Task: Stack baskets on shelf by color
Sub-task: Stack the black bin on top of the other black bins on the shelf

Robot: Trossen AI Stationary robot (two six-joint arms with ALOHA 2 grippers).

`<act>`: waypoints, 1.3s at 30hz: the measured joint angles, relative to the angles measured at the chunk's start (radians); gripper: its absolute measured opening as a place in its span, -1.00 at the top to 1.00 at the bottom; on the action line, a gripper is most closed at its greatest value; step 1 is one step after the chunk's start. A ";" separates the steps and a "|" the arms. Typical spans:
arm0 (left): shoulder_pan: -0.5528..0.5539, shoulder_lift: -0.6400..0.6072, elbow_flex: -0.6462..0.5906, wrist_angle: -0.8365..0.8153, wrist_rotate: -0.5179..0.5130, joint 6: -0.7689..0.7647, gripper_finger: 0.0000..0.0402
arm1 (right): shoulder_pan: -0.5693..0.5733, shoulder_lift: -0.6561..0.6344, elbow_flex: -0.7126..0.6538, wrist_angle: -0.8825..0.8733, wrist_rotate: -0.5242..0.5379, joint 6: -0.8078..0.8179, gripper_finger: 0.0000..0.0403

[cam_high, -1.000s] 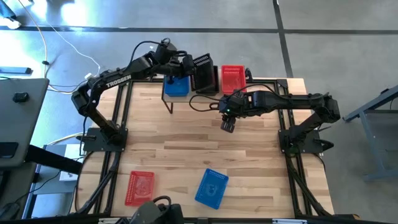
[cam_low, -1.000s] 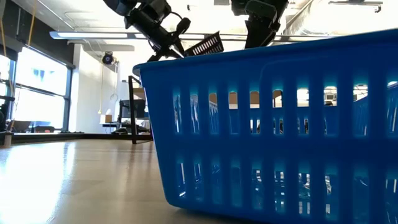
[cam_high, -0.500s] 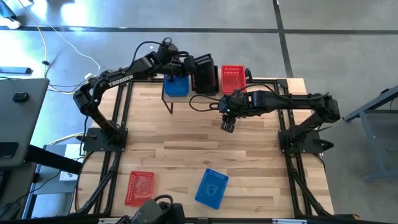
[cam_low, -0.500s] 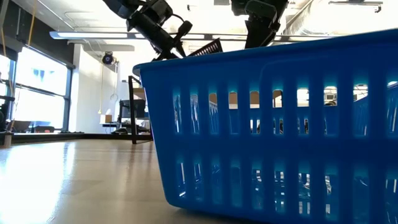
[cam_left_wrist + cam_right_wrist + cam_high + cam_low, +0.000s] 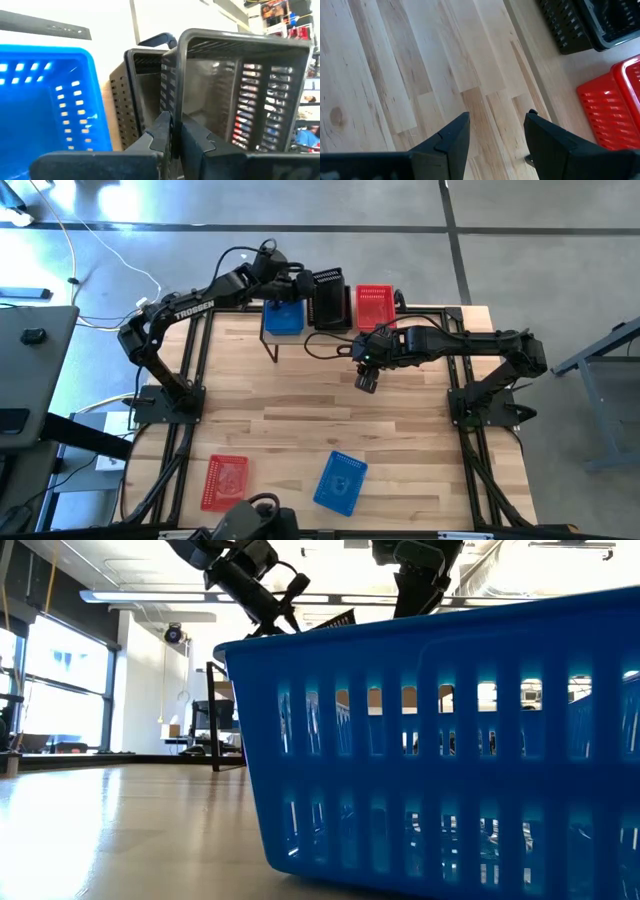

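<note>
On the shelf (image 5: 303,332) at the table's far edge stand a blue basket (image 5: 283,318), a black basket (image 5: 332,310) and a red basket (image 5: 375,305). My left gripper (image 5: 304,282) is shut on another black basket (image 5: 240,90), held tipped above the black one on the shelf, its open side toward the gripper. My right gripper (image 5: 365,380) hangs open over bare tabletop in front of the shelf, its fingers (image 5: 455,135) holding nothing. A red basket (image 5: 225,480) and a blue basket (image 5: 340,482) lie near the table's front edge. My left gripper pinches the tipped black basket's side wall at the rim (image 5: 173,107), one finger outside (image 5: 160,132) and one inside (image 5: 195,137). The fingers come from the table's left, slanting down. Whether the basket's lower end rests on the black basket beneath, I cannot tell.
In the low view the near blue basket (image 5: 430,740) fills most of the picture and hides most of the shelf. Bare wooden tabletop (image 5: 300,410) lies between the shelf and the two near baskets. Black frame rails (image 5: 185,420) run along both table sides.
My left gripper has rolled a little while staying in place, and the black basket has turned with it; in the low view its upper edge has sunk almost behind the blue basket's rim. The right arm has kept still.
</note>
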State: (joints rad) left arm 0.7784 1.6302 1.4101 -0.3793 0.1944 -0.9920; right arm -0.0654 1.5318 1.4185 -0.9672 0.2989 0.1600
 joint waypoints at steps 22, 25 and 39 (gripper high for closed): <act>-0.020 0.000 0.000 0.025 0.002 -0.018 0.94 | 0.000 0.000 0.000 -0.023 -0.019 0.024 0.14; -0.020 0.000 0.000 0.028 -0.023 -0.025 0.97 | 0.000 0.000 0.000 -0.023 -0.019 0.024 0.14; -0.021 0.000 0.000 0.029 -0.035 -0.037 0.71 | 0.000 0.000 0.000 -0.023 -0.018 0.023 0.14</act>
State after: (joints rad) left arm 0.7574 1.6299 1.4101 -0.3508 0.1594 -1.0286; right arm -0.0650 1.5322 1.4185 -0.9901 0.2806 0.1833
